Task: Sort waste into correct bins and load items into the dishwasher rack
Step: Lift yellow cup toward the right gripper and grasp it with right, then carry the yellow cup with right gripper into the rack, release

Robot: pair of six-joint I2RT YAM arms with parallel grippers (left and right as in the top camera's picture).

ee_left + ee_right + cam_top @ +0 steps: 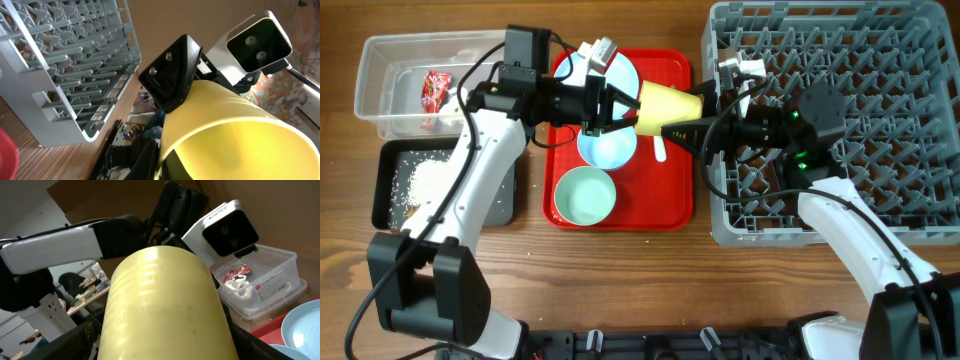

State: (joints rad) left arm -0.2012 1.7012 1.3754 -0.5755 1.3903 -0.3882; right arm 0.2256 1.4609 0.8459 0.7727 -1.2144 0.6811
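Halfway | left end effector (pixel 623 105) grips yellow cup (pixel 670 103), right end effector (pixel 688 120) hold unclear | wrapper (pixel 435 88) binned | I see rack (pixel 880 40) unloaded (plate (pixel 620 72), bowls (pixel 585 195) wait)

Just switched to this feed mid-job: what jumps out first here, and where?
The yellow cup hangs sideways in mid-air above the red tray, its rim pinched by the left hand while the right hand straddles its base. Right of them sits the big grey dishwasher rack; at far left a red wrapper lies in the clear tub.
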